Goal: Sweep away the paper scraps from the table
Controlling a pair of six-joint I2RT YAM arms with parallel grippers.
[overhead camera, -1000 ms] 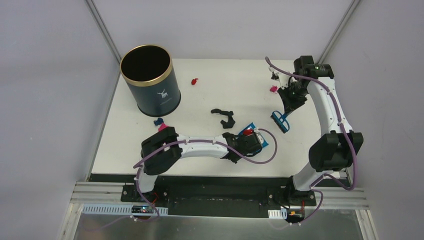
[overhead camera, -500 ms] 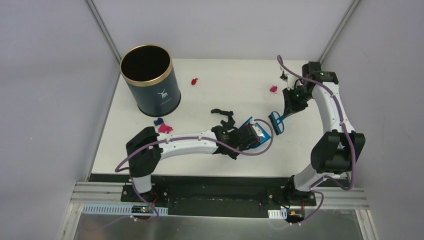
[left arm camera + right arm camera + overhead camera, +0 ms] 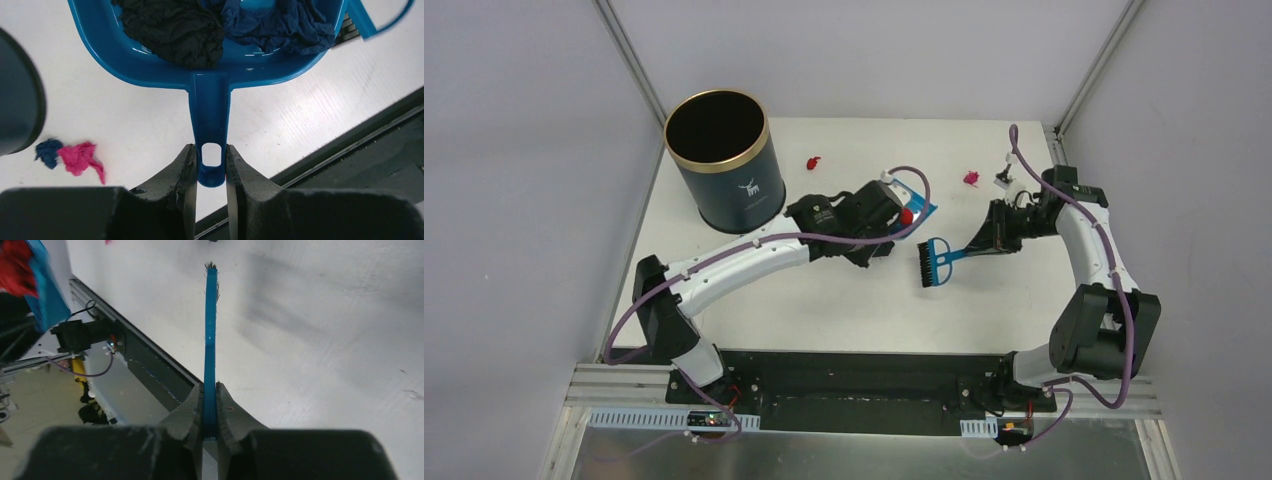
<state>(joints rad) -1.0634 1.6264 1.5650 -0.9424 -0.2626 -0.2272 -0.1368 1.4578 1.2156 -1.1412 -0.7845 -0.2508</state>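
My left gripper (image 3: 887, 222) (image 3: 210, 156) is shut on the handle of the blue dustpan (image 3: 921, 209) (image 3: 210, 75) and holds it over the middle of the white table (image 3: 824, 300). The pan carries a black scrap (image 3: 175, 30), a dark blue scrap (image 3: 280, 22) and a red scrap (image 3: 907, 213) (image 3: 15, 265). My right gripper (image 3: 996, 238) (image 3: 210, 390) is shut on the handle of the blue brush (image 3: 934, 262) (image 3: 210, 330), right of the pan. Loose scraps lie on the table: red (image 3: 813, 161), magenta (image 3: 971, 178), and a dark blue and pink pair (image 3: 70, 155).
The dark navy gold-rimmed bin (image 3: 724, 160) stands at the back left and shows at the left edge of the left wrist view (image 3: 17, 100). The black rail (image 3: 824, 355) runs along the table's front edge. Grey walls enclose the table on three sides.
My left arm has stretched out and carried the dustpan from the front middle back and left, nearer the bin. My right arm has swung the brush head down and leftward.
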